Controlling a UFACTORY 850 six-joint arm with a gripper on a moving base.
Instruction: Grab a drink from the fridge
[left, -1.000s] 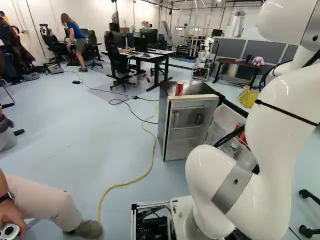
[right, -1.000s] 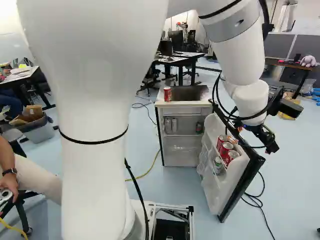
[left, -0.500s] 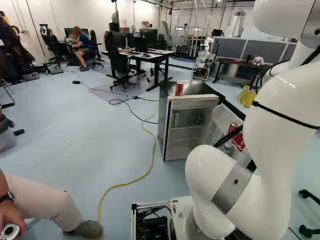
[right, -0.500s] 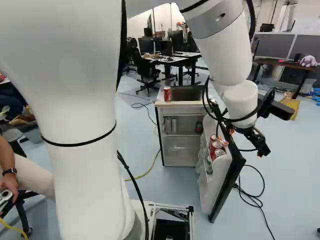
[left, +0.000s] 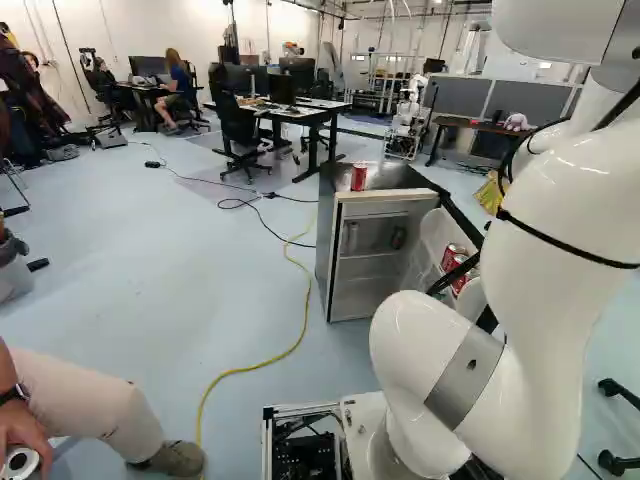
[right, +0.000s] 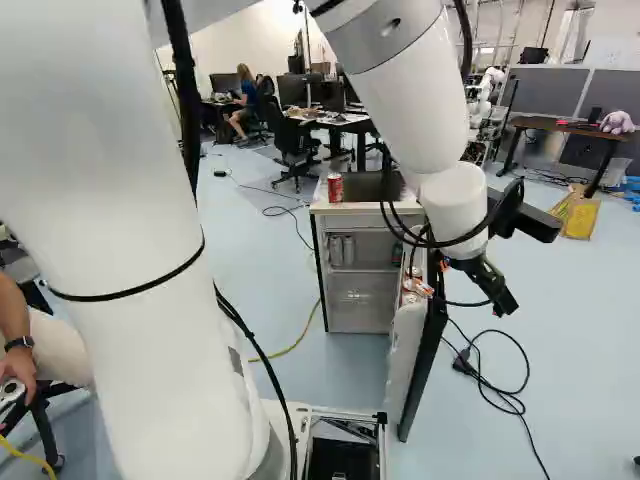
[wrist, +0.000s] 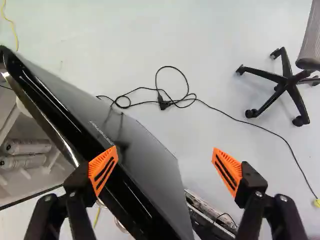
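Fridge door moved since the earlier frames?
Yes. In the right base view the door has swung inward, toward closing, against the fridge body, which hasn't shifted. Its free edge now stands farther from the floor cable. Still open.

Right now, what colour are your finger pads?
The pads are orange, clearest in the wrist view.

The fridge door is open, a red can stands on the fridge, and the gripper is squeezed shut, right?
No, the gripper is open, fingers wide apart in the wrist view. The fridge door is open, with a red can on the fridge.
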